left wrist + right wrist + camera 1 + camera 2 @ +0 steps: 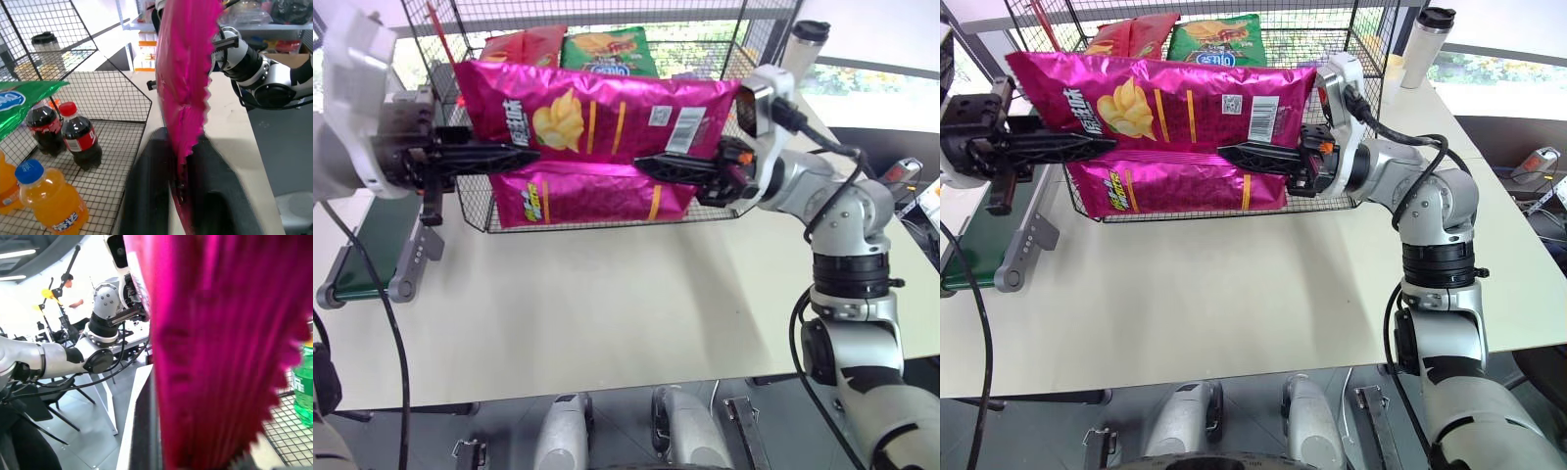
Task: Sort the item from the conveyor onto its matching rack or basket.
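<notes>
Magenta chip bag (597,119) held aloft, stretched level between both grippers, in front of the black wire rack (724,201). Left gripper (524,154), jaws slightly parted, pinches the bag's edge at 9 o'clock; right gripper (651,164), jaws fully closed, clamps it at 3 o'clock. Conveyor (372,235) lies at 8 o'clock of the bag.

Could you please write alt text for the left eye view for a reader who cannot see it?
Two end effectors, left and right, hold a pink chip bag stretched between them, before a black wire rack holding a red bag and a green bag.
</notes>
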Robot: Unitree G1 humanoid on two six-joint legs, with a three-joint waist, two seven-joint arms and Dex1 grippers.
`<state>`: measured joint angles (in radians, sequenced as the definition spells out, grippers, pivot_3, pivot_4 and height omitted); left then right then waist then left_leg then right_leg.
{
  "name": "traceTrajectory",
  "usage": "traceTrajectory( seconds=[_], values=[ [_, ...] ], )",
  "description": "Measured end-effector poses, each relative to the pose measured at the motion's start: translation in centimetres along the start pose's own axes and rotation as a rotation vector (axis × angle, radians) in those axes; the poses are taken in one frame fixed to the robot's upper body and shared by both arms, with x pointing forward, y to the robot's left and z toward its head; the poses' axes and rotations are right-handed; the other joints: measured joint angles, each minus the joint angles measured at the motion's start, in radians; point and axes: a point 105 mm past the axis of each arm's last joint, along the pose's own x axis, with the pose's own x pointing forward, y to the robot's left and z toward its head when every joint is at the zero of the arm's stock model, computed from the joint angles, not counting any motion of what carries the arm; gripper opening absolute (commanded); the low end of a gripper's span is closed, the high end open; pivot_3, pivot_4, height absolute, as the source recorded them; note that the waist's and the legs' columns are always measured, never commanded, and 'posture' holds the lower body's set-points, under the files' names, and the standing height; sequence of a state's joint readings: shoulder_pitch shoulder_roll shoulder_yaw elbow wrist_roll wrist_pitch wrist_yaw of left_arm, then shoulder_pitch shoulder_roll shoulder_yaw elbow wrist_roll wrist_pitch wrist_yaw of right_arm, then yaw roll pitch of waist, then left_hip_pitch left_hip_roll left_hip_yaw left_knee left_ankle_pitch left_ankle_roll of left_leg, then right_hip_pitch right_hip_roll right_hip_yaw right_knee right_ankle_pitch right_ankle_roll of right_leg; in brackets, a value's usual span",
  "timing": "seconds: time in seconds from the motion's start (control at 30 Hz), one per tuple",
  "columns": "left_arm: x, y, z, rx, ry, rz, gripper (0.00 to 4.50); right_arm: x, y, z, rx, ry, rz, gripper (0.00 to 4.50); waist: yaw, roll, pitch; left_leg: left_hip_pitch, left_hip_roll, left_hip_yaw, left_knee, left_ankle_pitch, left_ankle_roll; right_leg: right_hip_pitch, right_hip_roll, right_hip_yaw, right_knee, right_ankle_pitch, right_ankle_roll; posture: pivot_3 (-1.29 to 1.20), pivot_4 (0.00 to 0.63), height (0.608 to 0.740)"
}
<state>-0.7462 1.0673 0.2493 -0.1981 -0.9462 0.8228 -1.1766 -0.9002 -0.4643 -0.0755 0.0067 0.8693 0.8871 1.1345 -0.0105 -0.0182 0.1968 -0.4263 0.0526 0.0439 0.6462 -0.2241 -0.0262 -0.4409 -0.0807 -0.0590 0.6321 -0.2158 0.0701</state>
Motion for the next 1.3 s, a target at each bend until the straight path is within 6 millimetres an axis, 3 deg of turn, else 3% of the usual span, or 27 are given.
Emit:
traceTrajectory(
  seconds=[0.2, 0.23, 0.37, 0.5, 0.63, 0.77, 0.9, 0.97, 1.1, 1.17, 1.3],
  values=[
    [-0.3, 0.1, -1.0, -0.052, 0.013, 0.018, 4.35, -0.4, -0.3, 0.0, -0.013, -0.001, -0.059, 0.0, -0.001, 0.0, 0.0, 0.0, 0.0, 0.0, 0.0, 0.0, 0.0, 0.0, 0.0, 0.0, 0.0, 0.0, 0.0, 0.0, 0.15, 0.74],
    [-0.4, 0.3, -1.1, -0.053, 0.012, 0.032, 4.47, -0.4, -0.2, 0.1, -0.021, -0.004, -0.07, 0.0, 0.0, 0.0, 0.0, 0.0, 0.0, 0.0, 0.0, 0.0, 0.0, 0.0, 0.0, 0.0, 0.0, 0.0, 0.0, 0.0, 0.15, 0.74],
    [-1.3, 1.7, -1.4, -0.047, -0.007, 0.154, 4.47, -1.2, -0.2, 0.4, -0.054, -0.01, -0.138, 0.0, 0.001, 0.0, 0.0, 0.0, 0.0, 0.0, 0.0, 0.0, 0.0, 0.0, 0.0, 0.0, 0.0, 0.0, 0.0, 0.0, 0.15, 0.74],
    [-2.8, 3.2, -3.1, -0.085, -0.004, 0.305, 4.47, -4.8, -0.4, 2.3, -0.15, -0.015, -0.342, 0.0, 0.007, 0.0, 0.0, 0.0, 0.0, 0.0, 0.0, 0.0, 0.0, 0.0, -0.001, 0.0, -0.001, 0.0, 0.0, 0.0, 0.15, 0.74],
    [-1.4, 4.3, -3.7, -0.093, -0.101, 0.444, 4.47, -9.0, -0.3, 6.3, -0.358, -0.035, -0.602, 0.0, 0.023, -0.001, 0.0, 0.0, 0.0, 0.001, 0.001, 0.0, 0.0, 0.001, -0.001, 0.001, -0.001, 0.0, 0.0, 0.0, 0.15, 0.74],
    [0.0, 3.7, -3.4, -0.102, -0.136, 0.482, 4.47, -10.5, -0.3, 8.3, -0.489, -0.071, -0.725, 0.0, 0.017, -0.001, 0.0, 0.0, 0.0, 0.002, 0.001, 0.0, 0.0, 0.0, -0.001, 0.002, -0.001, 0.001, 0.001, 0.0, 0.15, 0.74],
    [0.5, 3.7, -3.6, -0.109, -0.143, 0.52, 4.47, -11.9, -2.3, 11.0, -0.768, -0.045, -0.964, 0.0, 0.012, -0.001, 0.0, 0.001, 0.0, 0.002, 0.001, 0.0, 0.0, 0.0, 0.0, 0.002, 0.0, 0.001, 0.001, 0.0, 0.15, 0.74],
    [0.9, 3.7, -3.8, -0.115, -0.143, 0.526, 4.47, -11.6, -3.9, 10.8, -0.899, 0.04, -1.029, 0.0, 0.01, -0.001, 0.0, 0.001, 0.0, 0.002, 0.001, 0.0, 0.0, 0.0, 0.0, 0.002, -0.001, 0.001, 0.001, 0.0, 0.15, 0.74],
    [1.7, 3.4, -4.9, -0.138, -0.133, 0.53, 4.47, -9.8, -8.0, 8.4, -1.041, 0.174, -1.08, 0.0, -0.002, -0.001, 0.0, 0.0, -0.001, 0.002, 0.001, 0.0, 0.0, 0.0, 0.0, 0.003, -0.001, 0.001, 0.002, 0.0, 0.15, 0.74],
    [1.7, 3.3, -5.3, -0.144, -0.126, 0.545, 4.47, -9.9, -9.2, 7.6, -1.104, 0.257, -1.112, 0.0, -0.001, -0.001, 0.0, -0.001, -0.001, 0.002, 0.001, 0.0, 0.0, -0.001, 0.0, 0.003, -0.001, 0.001, 0.002, 0.0, 0.15, 0.74],
    [1.5, 3.2, -5.9, -0.154, -0.121, 0.574, 4.47, -10.1, -11.4, 7.8, -1.299, 0.446, -1.24, 0.0, -0.003, -0.001, 0.0, -0.001, -0.001, 0.003, 0.001, 0.0, 0.0, -0.001, -0.001, 0.004, -0.002, 0.001, 0.002, 0.0, 0.15, 0.74]
  ],
)
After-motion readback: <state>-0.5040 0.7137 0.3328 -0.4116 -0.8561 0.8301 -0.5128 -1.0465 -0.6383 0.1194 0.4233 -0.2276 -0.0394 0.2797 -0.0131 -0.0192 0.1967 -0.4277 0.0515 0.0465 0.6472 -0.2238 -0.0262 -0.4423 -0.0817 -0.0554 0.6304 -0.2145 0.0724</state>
